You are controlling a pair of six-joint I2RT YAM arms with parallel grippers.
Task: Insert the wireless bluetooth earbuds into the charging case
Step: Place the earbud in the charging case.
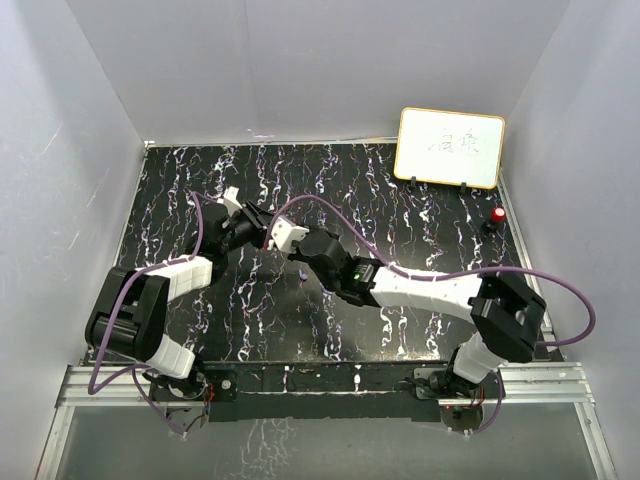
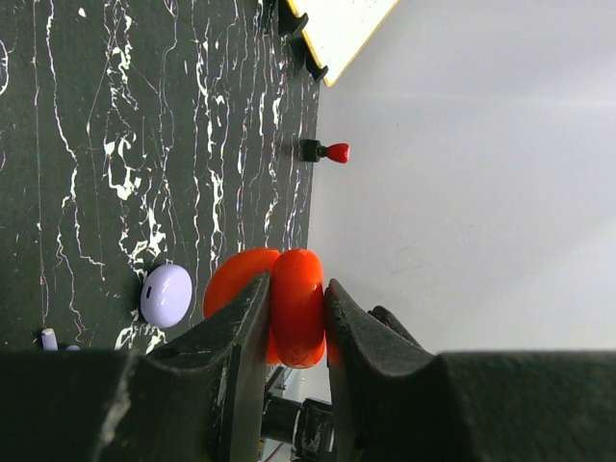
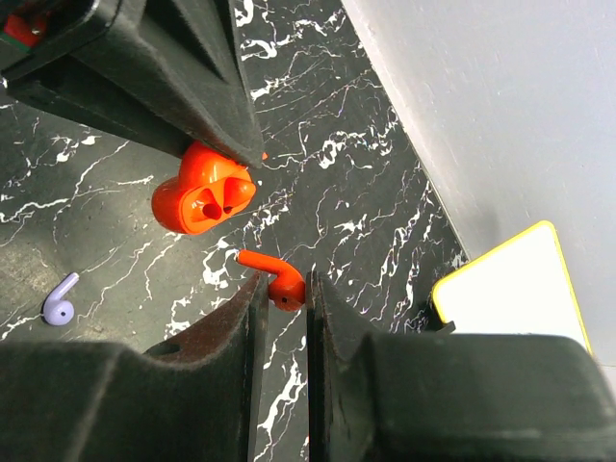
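Insertion pending: left gripper (image 2: 296,289) jaws clamped the open red case (image 3: 197,202); right gripper (image 3: 287,289) jaws pinched the red earbud (image 3: 265,267), alignment judged next.

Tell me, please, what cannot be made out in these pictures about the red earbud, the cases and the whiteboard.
1. Top view: the red earbud and red case cannot be made out between the left gripper and right gripper.
2. Left wrist view: the case shows edge-on, its sockets hidden.
3. Right wrist view: the purple case is outside the frame.
4. Top view: the whiteboard writing is too faint.
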